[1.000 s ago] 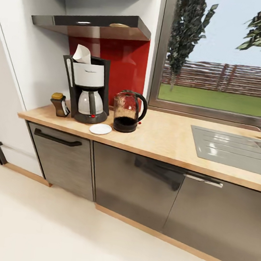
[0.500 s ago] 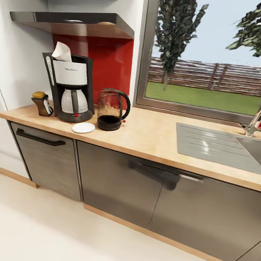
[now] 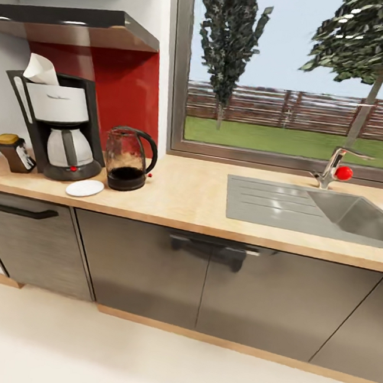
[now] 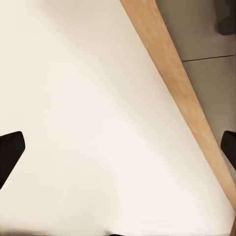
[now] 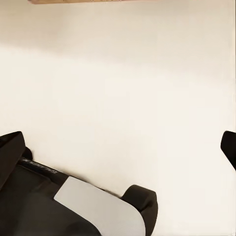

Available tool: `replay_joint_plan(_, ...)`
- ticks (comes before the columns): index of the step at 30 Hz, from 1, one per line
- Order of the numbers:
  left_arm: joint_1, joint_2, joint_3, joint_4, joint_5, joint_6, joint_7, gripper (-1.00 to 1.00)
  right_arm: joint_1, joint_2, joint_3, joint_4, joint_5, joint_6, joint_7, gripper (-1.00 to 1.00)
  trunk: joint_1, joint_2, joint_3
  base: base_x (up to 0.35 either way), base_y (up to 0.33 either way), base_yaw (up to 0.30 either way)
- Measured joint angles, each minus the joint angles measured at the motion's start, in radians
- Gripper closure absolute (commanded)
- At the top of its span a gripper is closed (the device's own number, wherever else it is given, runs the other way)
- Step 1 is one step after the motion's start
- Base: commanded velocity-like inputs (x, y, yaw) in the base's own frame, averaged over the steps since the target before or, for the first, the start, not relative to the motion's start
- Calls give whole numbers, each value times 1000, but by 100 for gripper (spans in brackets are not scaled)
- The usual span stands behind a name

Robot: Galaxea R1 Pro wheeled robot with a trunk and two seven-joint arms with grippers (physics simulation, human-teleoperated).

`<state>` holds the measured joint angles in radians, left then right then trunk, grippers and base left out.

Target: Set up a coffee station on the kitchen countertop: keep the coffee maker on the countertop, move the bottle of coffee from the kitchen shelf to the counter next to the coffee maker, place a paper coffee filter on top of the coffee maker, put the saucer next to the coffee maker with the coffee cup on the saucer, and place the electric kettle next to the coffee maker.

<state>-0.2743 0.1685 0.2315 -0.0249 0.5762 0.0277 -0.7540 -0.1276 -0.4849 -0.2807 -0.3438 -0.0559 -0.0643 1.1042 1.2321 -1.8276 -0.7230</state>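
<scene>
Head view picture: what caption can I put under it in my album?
Coffee maker with paper filter on top, coffee bottle, empty saucer and kettle together on the countertop.

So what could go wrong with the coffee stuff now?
The saucer lies close to the countertop's front edge with no cup on it, so setting a cup down carelessly could push it off. The paper filter sits tilted on the coffee maker and may slip. The kettle stands close beside the saucer, so an arm reaching in might bump it.
</scene>
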Motion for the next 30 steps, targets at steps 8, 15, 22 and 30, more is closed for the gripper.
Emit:
replay_joint_plan(8, 0, 0, 0, 0, 0, 0, 0, -100, 0, 0, -1, 1, 1, 0, -1, -100, 0, 0, 0, 26, -77, -189)
replay_joint_plan(15, 0, 0, 0, 0, 0, 0, 0, -100, 0, 0, -1, 1, 1, -1, -5, -100, 0, 0, 0, 88, -264, -41)
replay_joint_plan(22, 0, 0, 0, 0, 0, 0, 0, -100, 0, 0, -2, 1, 1, -1, -5, -100, 0, 0, 0, 95, -289, -214)
replay_joint_plan(30, 0, 0, 0, 0, 0, 0, 0, -100, 0, 0, -2, 1, 1, -1, -6, -100, 0, 0, 0, 29, -299, -274)
